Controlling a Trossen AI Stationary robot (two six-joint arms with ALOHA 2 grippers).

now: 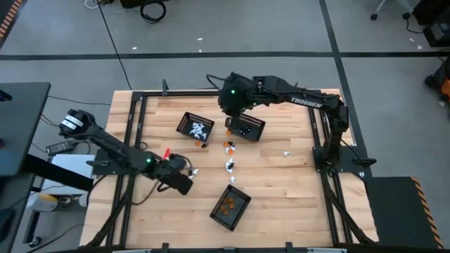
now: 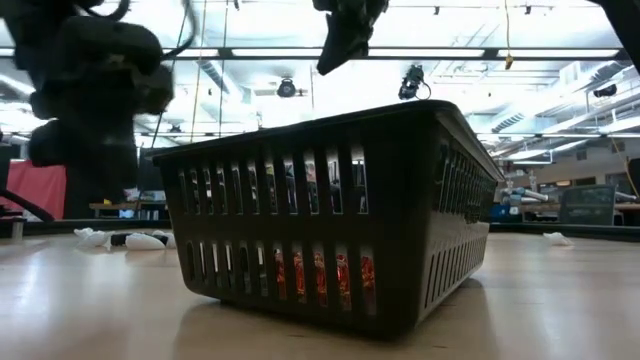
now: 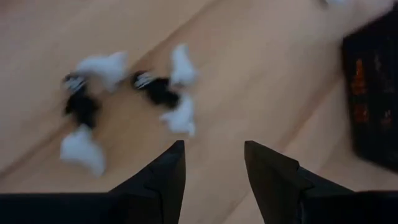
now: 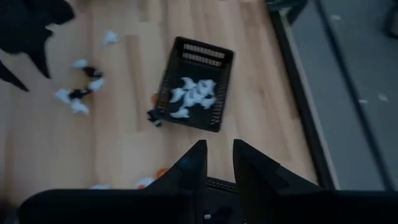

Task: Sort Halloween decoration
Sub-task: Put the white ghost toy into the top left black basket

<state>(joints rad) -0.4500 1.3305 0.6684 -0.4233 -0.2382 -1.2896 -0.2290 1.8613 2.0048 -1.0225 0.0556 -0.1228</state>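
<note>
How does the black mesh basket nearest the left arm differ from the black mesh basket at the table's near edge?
The black mesh basket nearest the left arm holds white trinkets; the black mesh basket at the table's near edge holds orange ones. The first lies at the far side of the table, by the right gripper; the second lies at the near side, ahead of the left gripper. Both are black, rectangular, slotted and lie skewed.

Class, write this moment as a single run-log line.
left gripper: open, empty, over loose white and black trinkets | right gripper: above black-trinket basket, empty | white-trinket basket: partly filled
</note>
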